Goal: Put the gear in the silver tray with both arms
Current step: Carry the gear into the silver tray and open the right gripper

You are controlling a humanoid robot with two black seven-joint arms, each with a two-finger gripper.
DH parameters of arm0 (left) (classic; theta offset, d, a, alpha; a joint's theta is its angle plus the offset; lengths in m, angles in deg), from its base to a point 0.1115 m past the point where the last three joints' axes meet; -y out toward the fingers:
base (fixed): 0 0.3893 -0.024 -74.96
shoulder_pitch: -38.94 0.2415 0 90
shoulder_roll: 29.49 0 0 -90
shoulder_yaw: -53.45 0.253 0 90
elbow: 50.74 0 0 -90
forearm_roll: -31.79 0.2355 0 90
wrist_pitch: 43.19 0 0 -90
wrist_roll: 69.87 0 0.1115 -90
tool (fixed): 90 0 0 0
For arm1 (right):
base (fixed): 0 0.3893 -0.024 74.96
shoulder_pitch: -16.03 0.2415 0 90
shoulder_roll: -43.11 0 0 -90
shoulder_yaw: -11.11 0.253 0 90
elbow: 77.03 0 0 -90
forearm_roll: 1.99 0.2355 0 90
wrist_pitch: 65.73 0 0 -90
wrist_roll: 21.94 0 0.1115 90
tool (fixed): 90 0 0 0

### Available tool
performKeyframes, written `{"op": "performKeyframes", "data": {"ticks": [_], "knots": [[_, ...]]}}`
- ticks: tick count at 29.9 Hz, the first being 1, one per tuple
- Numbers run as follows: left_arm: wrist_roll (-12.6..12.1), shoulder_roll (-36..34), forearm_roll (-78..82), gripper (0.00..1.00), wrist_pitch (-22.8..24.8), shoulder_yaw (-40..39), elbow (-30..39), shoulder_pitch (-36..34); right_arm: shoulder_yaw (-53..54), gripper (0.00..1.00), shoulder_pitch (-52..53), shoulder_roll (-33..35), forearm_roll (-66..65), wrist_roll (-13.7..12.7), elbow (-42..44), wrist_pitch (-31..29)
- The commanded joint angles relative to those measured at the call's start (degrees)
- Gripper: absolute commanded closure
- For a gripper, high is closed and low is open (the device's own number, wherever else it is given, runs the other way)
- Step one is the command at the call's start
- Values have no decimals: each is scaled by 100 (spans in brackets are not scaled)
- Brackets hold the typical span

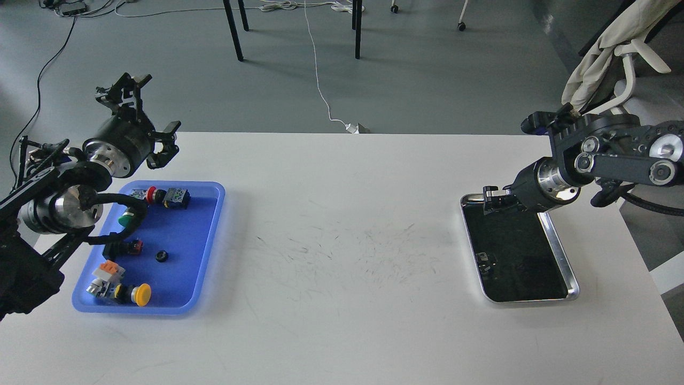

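Observation:
The silver tray (pixel 572 278) lies at the right of the white table, its dark bottom bare except for reflections. A small black gear (pixel 162 256) lies in the blue tray (pixel 211 235) at the left. My left gripper (pixel 147 115) is open and empty, raised above the blue tray's far left corner. My right gripper (pixel 492 202) hovers over the silver tray's far left corner. Its fingers are close together and nothing shows between them.
The blue tray also holds several push buttons and switches, among them a yellow button (pixel 141 293) and a green one (pixel 126 219). The table (pixel 342 267) is scuffed in the middle. A chair with cloth (pixel 609 64) stands beyond the right corner.

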Motion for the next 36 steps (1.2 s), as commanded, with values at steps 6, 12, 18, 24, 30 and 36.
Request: {"op": "performKeyframes", "data": {"ticks": [6,12,18,24,30,36], "knots": [[0,28,13,2,-3,0,0,1,332,98,-872,-450,-28,12,1075,21],[0,20,4,2,-3,0,0,1,340,98,-1066,-592,-28,21,1226,21],[0,20,4,2,-3,0,0,1,340,97,-1101,-680,-28,21,1173,4],[0,-7,-5,2,-3,0,-9,1,323,93,-1127,-636,-28,21,1147,-40],[0,-7,-5,2,-3,0,-9,10,323,91,-1101,-583,-28,21,1138,-49],[0,-7,-5,2,-12,0,-9,10,297,88,-1057,-530,-28,21,1129,-75]]}}
